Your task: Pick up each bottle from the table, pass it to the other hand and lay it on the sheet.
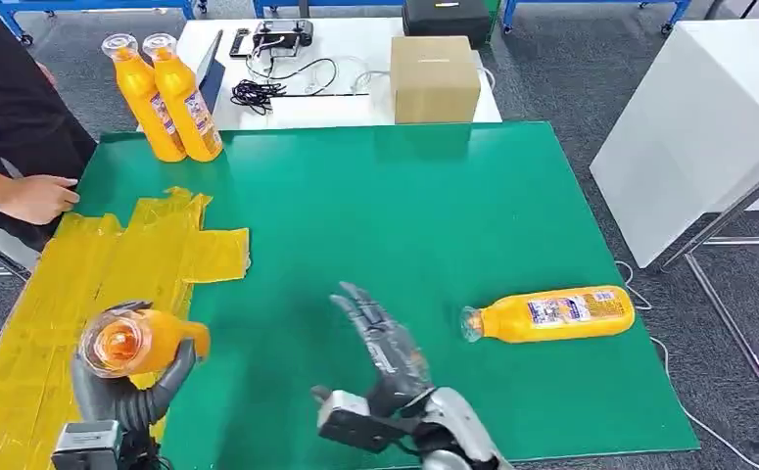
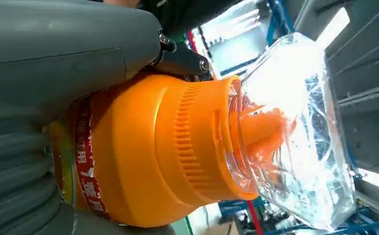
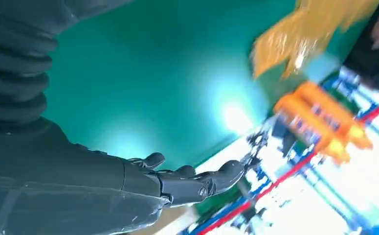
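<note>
Green matting covers the table [image 1: 404,206], and a crinkled yellow sheet [image 1: 111,264] is spread along its left edge, running toward the near left corner. Over that sheet, close to the near edge, the left hand [image 1: 125,387] grips an orange bottle [image 1: 135,341] around its body, clear cap tipped up toward the head camera; this looks like the carrying stage, the bottle having reached the hand that does the laying down. The right hand [image 1: 380,343] hangs above the mat near the middle of the near edge, palm facing left, fingers stretched apart and holding nothing, probably free to go for the next pickup. A second bottle [image 1: 551,314] lies on its side toward the near right part of the table, cap pointing left, well apart from both hands. Two more bottles [image 1: 171,96] stand upright at the far left corner, just beyond a person's hand [image 1: 37,199] resting at the left edge. The left wrist view adds the ribbed orange shoulder and transparent cap [image 2: 295,132] up close, while the right wrist view confirms the outstretched empty fingers [image 3: 197,183].
</note>
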### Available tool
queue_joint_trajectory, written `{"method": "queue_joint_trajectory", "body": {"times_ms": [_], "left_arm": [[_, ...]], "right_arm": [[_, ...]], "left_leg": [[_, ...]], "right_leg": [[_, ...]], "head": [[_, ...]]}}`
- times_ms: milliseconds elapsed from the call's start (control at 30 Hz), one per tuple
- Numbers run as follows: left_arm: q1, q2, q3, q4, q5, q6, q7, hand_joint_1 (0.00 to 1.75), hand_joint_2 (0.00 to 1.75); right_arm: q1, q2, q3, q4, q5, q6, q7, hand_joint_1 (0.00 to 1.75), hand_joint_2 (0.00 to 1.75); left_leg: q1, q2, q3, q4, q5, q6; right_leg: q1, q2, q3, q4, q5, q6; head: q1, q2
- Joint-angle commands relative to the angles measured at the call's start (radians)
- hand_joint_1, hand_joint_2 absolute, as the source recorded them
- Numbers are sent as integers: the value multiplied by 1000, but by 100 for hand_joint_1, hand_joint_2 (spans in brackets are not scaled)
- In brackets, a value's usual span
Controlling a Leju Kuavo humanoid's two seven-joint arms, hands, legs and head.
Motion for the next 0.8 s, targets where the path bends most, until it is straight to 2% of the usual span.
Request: {"method": "queue_joint_trajectory", "body": {"times_ms": [33, 567, 633, 667, 700, 800], "left_arm": [[-28, -6, 31, 19, -7, 11, 1, 175, 175], [-28, -6, 31, 19, -7, 11, 1, 175, 175], [-31, 2, 45, 33, -350, 237, 55, 175, 175], [-30, -3, 68, 27, -450, 240, 82, 175, 175], [-33, -40, 120, 15, -606, 240, 94, 175, 175], [-49, -95, 216, -5, -844, 240, 91, 175, 175]], "right_arm": [[26, -41, -60, -65, 4, 10, -4, 0, 0], [26, -41, -60, -65, 4, 10, -4, 0, 0], [59, -74, -102, -118, 17, -17, -4, 0, 0], [75, -90, -126, -144, 16, -22, -5, 0, 0], [96, -110, -160, -174, 16, -25, -15, 0, 0], [140, -144, -233, -221, 6, -15, -33, 0, 0]], "left_leg": [[1, 0, 1, 0, 0, -1], [1, 0, 1, 0, 0, -1], [1, 0, 1, 0, 0, -1], [0, -1, 0, 0, 0, 0], [1, -3, 1, 0, 0, -1], [0, -4, 0, 0, 0, 0]], "right_leg": [[1, -1, 2, -1, 0, 0], [1, -1, 2, -1, 0, 0], [1, -1, 2, -1, 0, 0], [0, -1, 1, -1, 0, 0], [0, -3, 2, -1, 0, 0], [0, -3, 1, -1, 0, 1]], "head": [[0, 0], [0, 0], [0, 0], [0, 0], [0, 0], [0, 0]]}}
